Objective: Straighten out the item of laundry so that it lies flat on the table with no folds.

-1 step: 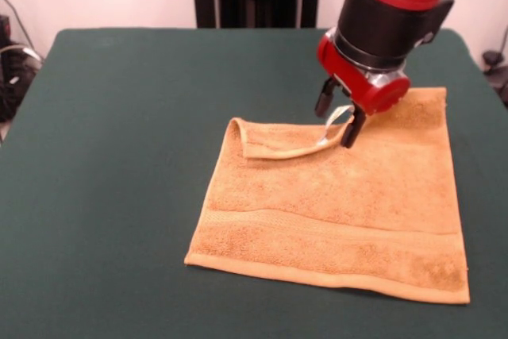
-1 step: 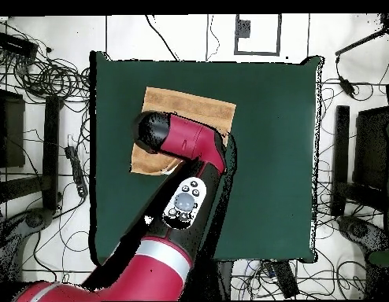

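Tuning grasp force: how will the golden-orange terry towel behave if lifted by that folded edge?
Likely floppy: the golden-orange terry towel already curls over itself along its far edge, near the gripper. Probably light, lying thin on the dark green felt table. Terry on felt may drag rather than slide.

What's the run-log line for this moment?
gripper: open above towel folded far edge | towel: far edge folded over, rest flat | table: towel right of centre

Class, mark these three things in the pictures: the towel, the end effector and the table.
towel (image 1: pixel 333 212): front view, on its flat middle.
end effector (image 1: pixel 337 125): front view, between its fingertips at the folded-over edge.
table (image 1: pixel 119 117): front view, on bare green cloth.
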